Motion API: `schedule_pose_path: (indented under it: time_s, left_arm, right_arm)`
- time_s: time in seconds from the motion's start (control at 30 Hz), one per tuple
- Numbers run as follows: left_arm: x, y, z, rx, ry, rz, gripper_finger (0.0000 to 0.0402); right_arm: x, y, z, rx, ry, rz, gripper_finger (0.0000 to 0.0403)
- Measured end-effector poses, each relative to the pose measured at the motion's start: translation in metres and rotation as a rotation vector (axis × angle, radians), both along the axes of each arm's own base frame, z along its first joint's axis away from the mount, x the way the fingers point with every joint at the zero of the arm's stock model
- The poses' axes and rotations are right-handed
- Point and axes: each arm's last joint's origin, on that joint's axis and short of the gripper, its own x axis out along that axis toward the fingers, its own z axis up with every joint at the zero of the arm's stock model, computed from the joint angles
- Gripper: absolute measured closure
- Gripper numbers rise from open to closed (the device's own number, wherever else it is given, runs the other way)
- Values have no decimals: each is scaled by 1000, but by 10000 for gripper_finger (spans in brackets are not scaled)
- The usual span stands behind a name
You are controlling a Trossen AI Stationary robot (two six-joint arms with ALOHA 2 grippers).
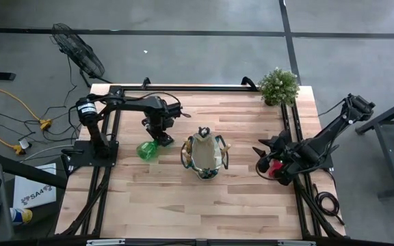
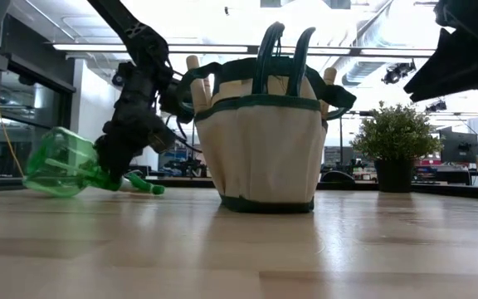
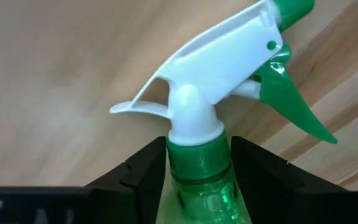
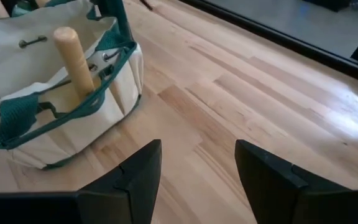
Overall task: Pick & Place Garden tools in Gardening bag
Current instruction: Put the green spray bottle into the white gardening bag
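Left wrist view: the left gripper (image 3: 197, 171) has its two dark fingers on either side of the neck of the green spray bottle (image 3: 213, 134), just under the white trigger head; the fingers look to be touching or all but touching the neck, and whether the squeeze is firm I cannot tell.

Spray bottle: lying on its side on the wooden table (image 1: 183, 205), on the left arm's side of the gardening bag (image 1: 204, 156) and apart from it, body pointing away from the bag and trigger head towards it (the low view shows this best).

Gardening bag: upright near the middle of the table, loop handles standing up, wooden handles of tools poking out of its side pockets.

Right gripper (image 4: 197, 165): waiting at the right edge of the table, raised off the surface, fingers apart with nothing between them; something red shows under that arm in the high view, too small to name.

Potted plant (image 1: 278, 86): at the far right corner, no part of this job.

Step in hand: grasping the bottle by its neck; the lift has not begun, since the bottle rests on the wood.

Next move, as I judge it: settle the grip, lift straight up, carry the bottle over the bag's rim and handles, and let it down into the open middle.

Care needed: the bottle may swing from the neck as it rises.
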Motion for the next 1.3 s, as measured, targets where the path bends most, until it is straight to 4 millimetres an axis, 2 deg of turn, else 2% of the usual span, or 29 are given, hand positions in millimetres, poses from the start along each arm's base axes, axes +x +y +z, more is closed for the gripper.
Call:
schedule_pose_path:
  time_s: [0.23, 0.37, 0.53, 0.77, 1.13, 1.3]
  left_arm:
    - [7, -12, -18, -16, 82, -44, 175]
    - [7, -14, -23, -26, 122, -39, 164]
    - [6, -14, -24, -13, 142, -30, 188]
    - [5, -14, -24, -1, 156, -30, 265]
    - [8, -13, -19, -12, 146, -101, 269]
    - [14, -10, 4, 28, 63, -140, 269]
  right_arm:
    - [2, 2, 1, -26, 12, 36, 206]
    - [2, 2, 0, -18, 30, 50, 206]
    - [2, 4, -2, 71, 94, 93, 206]
    - [0, 8, -5, 204, 199, 161, 206]
    - [-1, 12, -8, 343, 305, 230, 206]
    - [1, 13, -7, 359, 290, 231, 206]
